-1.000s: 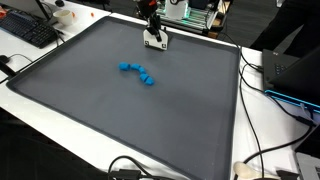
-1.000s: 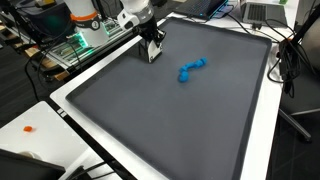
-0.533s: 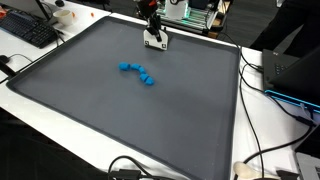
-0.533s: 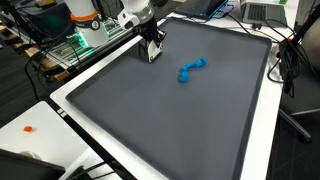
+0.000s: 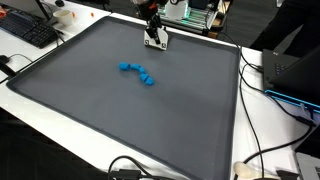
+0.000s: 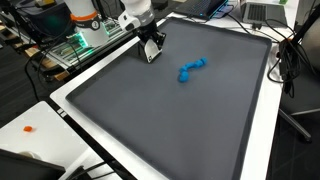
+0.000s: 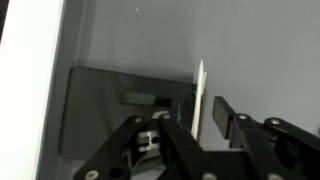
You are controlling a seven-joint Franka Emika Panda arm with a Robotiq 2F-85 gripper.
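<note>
Claw newly parted, nothing between its jaws

So the counter is white, and a big dark grey mat covers nearly all of it, leaving just a pale border round the edge. A blue chain of chunky links lies on the mat, a bit past the middle. The gripper's small white plate hovers near the mat's far edge, well apart from the chain. Off the mat there's a black keyboard at one corner, cables along one side, and a tiny orange bit.
</note>
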